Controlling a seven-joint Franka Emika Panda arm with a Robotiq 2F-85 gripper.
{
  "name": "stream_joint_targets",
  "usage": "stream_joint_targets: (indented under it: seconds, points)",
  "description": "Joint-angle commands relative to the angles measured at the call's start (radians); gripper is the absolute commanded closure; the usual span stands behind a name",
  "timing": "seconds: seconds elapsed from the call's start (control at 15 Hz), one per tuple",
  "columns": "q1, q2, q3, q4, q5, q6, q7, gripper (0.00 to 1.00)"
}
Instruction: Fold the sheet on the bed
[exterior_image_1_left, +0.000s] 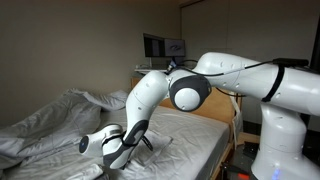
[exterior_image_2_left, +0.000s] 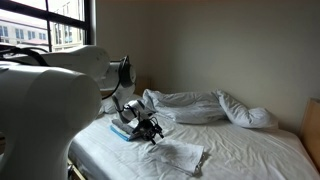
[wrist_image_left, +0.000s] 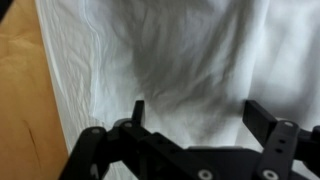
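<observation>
The sheet (exterior_image_2_left: 181, 155) lies flat and wrinkled on the near part of the bed (exterior_image_2_left: 245, 150), a thin white cloth. In the wrist view the sheet (wrist_image_left: 190, 60) fills most of the picture under my jaws. My gripper (wrist_image_left: 200, 115) is open and empty, with both fingers spread just above the cloth. In an exterior view the gripper (exterior_image_2_left: 151, 130) hangs at the sheet's far-left corner. In an exterior view the gripper (exterior_image_1_left: 122, 147) is low over the mattress, and the arm hides most of the sheet.
A rumpled grey-white duvet (exterior_image_2_left: 200, 105) and a white pillow (exterior_image_2_left: 250, 116) lie along the far side of the bed. A blue object (exterior_image_2_left: 121, 132) sits beside the gripper. The wooden headboard (exterior_image_2_left: 312, 125) is at the right. Brown wood (wrist_image_left: 20, 110) shows past the mattress edge.
</observation>
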Motion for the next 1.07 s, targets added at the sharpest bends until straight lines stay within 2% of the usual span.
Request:
stream_joint_targets:
  seconds: [0.0,0.27,0.73,0.8,1.0]
  points:
    - [-0.011,0.04,0.017,0.074,0.016,-0.053,-0.035,0.0]
    - [-0.023,0.057,0.042,0.105,0.058,-0.092,-0.039,0.0]
    - [-0.02,0.082,0.047,0.166,0.102,-0.201,-0.007,0.0]
    - [-0.008,0.066,0.034,0.128,0.077,-0.161,0.0,0.0]
    - [-0.006,0.068,0.034,0.132,0.079,-0.163,0.0,0.0]
